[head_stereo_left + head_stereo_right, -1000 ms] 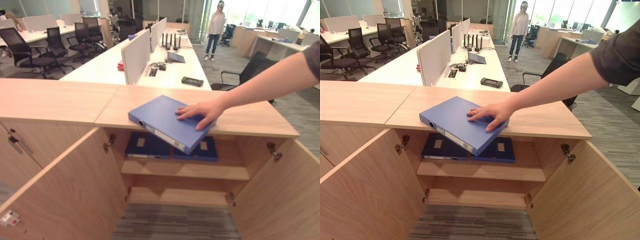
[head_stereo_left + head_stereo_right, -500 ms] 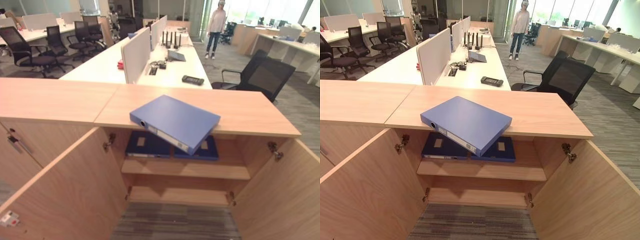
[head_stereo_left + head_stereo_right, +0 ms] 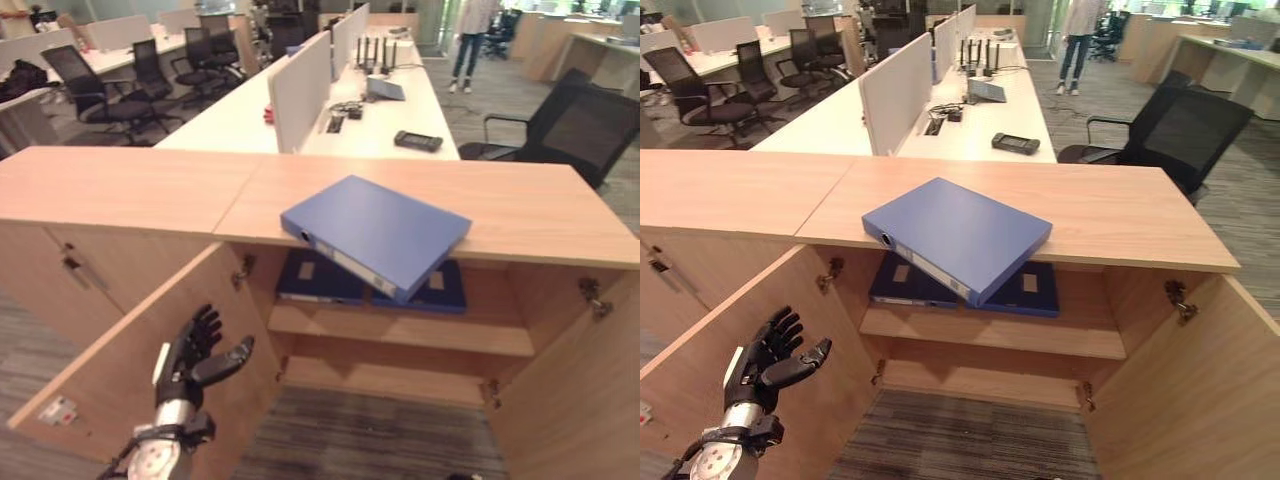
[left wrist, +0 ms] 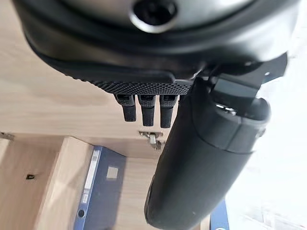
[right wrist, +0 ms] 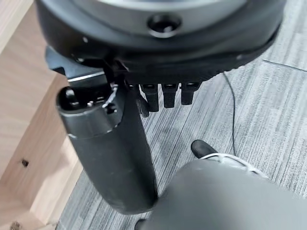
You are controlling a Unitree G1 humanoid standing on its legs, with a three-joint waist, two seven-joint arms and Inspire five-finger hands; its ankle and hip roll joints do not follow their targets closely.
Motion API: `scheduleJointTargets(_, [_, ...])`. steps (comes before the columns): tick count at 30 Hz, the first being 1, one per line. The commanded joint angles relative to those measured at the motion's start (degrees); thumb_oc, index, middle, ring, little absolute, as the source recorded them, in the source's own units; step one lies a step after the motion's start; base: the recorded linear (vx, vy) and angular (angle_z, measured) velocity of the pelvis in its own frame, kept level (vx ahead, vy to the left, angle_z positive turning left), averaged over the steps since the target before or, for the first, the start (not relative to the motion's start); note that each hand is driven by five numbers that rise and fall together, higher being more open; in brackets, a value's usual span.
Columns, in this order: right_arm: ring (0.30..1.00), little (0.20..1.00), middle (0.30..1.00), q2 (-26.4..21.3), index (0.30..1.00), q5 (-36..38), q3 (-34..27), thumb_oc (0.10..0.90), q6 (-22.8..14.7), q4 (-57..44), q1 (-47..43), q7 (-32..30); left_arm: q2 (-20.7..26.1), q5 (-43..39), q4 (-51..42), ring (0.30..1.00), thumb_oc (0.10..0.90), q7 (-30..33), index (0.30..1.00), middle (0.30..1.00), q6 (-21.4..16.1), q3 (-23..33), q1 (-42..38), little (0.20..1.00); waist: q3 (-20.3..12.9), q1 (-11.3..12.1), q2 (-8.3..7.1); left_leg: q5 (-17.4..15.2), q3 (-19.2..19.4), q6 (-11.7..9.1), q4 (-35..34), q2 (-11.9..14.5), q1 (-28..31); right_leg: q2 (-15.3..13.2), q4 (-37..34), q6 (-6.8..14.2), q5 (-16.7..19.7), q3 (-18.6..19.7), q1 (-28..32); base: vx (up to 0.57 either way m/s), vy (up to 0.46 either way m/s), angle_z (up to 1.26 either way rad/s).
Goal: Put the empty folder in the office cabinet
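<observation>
A blue folder (image 3: 375, 235) lies flat on the wooden cabinet top (image 3: 540, 215), one corner jutting over the front edge. No hand touches it. Below it, two more blue folders (image 3: 902, 285) (image 3: 1035, 292) lie on the upper shelf inside the open cabinet. My left hand (image 3: 195, 355) is raised low at the left, in front of the open left door, fingers spread and holding nothing. The left wrist view looks past its fingers (image 4: 144, 108) at a shelved folder (image 4: 98, 191). My right hand (image 5: 110, 153) hangs over the carpet, its fingers (image 5: 165, 96) straight and empty.
Both cabinet doors stand wide open, the left (image 3: 130, 370) and the right (image 3: 570, 400). A bare lower shelf (image 3: 980, 385) sits under the folders. Behind the cabinet are white desks, a black chair (image 3: 590, 120) and a person (image 3: 470, 40) standing far back.
A person's arm that rested on the folder has pulled away. The camera has shifted. My left hand has come up into view at the lower left.
</observation>
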Motion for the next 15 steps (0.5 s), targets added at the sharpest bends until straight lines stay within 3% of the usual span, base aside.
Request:
scheduleJointTargets(1, [0.900,0.900,0.900,3.53,0.900,-0.47,2.60,0.800,-0.49,2.67,-0.65,0.29,0.21,4.31,-7.68,0.900,0.800,2.70,0.900,0.900,-4.49,5.82,0.15,0.900,-2.18,0.48,-2.27,-6.50,-4.11,2.35,-0.47,-4.38,0.89,3.75,0.46,-1.96,-0.42,1.14,-3.58,0.00,0.000,0.00])
scheduleJointTargets(9, [0.900,0.900,0.900,4.90,0.900,0.73,2.96,0.800,-1.54,2.62,-0.19,0.02,2.33,17.40,-17.22,0.900,0.800,7.42,0.900,0.900,-7.95,9.50,-1.28,0.900,-1.70,0.84,-2.93,-6.85,-4.16,2.19,-0.47,-4.44,0.92,3.76,0.46,-1.92,-0.55,1.03,-3.46,0.00,0.000,0.00])
scheduleJointTargets(10, [0.900,0.900,0.900,5.33,0.900,0.82,3.26,0.800,-1.91,2.50,-0.29,-0.28,4.89,23.82,-20.08,0.900,0.800,8.93,0.900,0.900,-9.19,9.75,-2.12,0.900,-1.61,0.82,-3.13,-6.99,-4.15,2.12,-0.47,-4.46,0.96,3.79,0.46,-1.87,-0.55,1.13,-3.43,0.00,0.000,0.00])
scheduleJointTargets(15, [0.900,0.900,0.900,5.96,0.900,0.17,4.59,0.800,-2.31,2.60,-0.90,-0.43,12.59,38.41,-22.76,0.900,0.800,13.37,0.900,0.900,-10.01,8.57,-4.81,0.900,-1.88,0.45,-3.31,-7.30,-3.81,1.87,-0.47,-4.41,1.17,3.89,0.46,-1.78,-0.60,1.49,-3.36,0.00,0.000,0.00])
